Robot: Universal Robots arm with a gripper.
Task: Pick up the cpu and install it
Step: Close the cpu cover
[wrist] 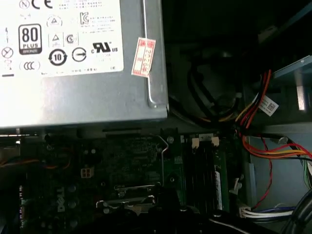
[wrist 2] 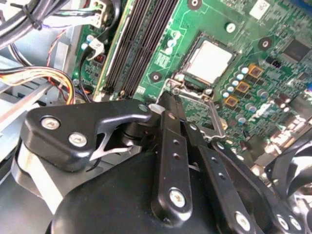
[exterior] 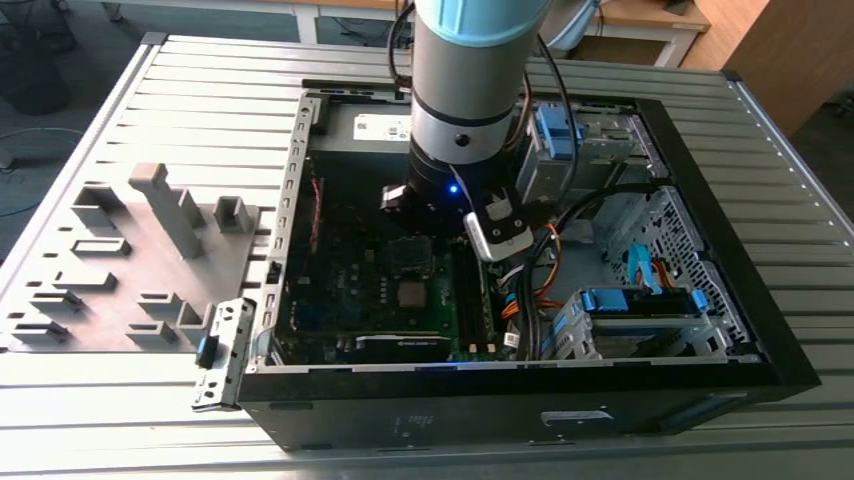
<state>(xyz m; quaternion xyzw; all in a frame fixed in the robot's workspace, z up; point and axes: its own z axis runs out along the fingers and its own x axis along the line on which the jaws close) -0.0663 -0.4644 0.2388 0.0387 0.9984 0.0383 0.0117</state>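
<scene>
robot arm (exterior: 461, 100) down inside the open computer case (exterior: 747, 330), cpu (wrist 2: 209, 61) lying in its socket.
in the second wrist view the gripper (wrist 2: 166, 100) has its two black fingers (wrist 2: 169, 146) pressed together at the tips, and i see nothing held between them. the tips sit right at the edge of the socket, beside its metal frame (wrist 2: 210, 124). the cpu lies flat on the green board (wrist 2: 273, 19), near the tips but apart from them. in the exterior view the cpu (exterior: 418, 293) is at 6 o'clock from the arm's wrist, and a grey tray (exterior: 134, 260) lies at 9 o'clock from the case.
</scene>
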